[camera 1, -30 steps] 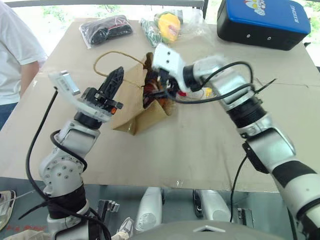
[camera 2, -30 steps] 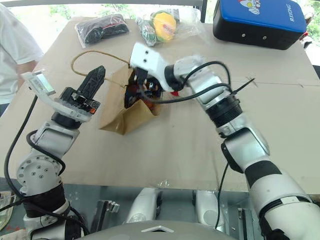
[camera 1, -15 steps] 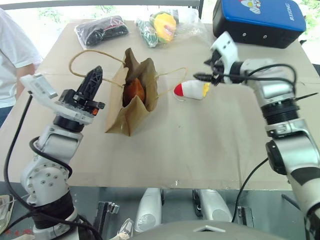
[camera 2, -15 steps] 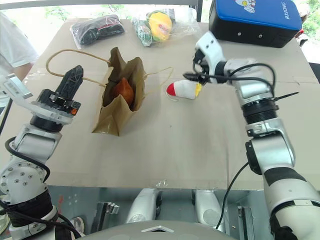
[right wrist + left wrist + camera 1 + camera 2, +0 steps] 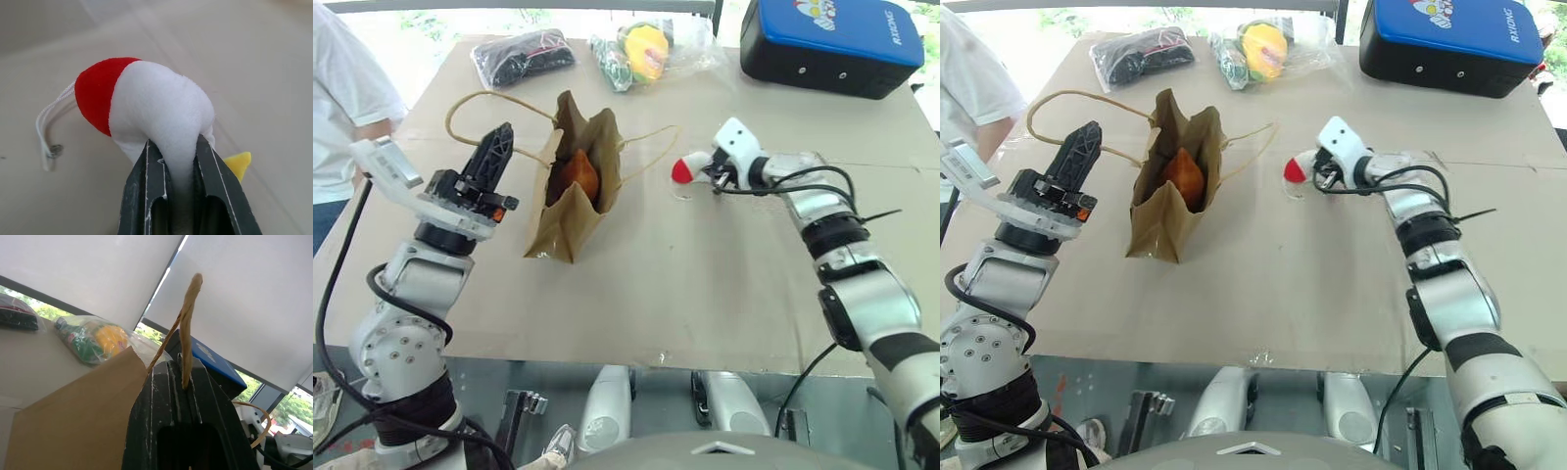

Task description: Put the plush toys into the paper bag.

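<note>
Behind the paper bag (image 5: 576, 186), bagged items (image 5: 523, 55); left jaws pinching its handle (image 5: 188, 318), right jaws squeezing the white toy (image 5: 156, 112).

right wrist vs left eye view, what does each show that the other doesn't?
Right wrist view alone: the gripper fingers pinching into the white plush toy, its yellow tuft, and a white hang loop.
Left eye view alone: the paper bag with the brown toy inside, and the left gripper shut on a bag handle.
Both: the right gripper shut on the white toy on the table.
</note>
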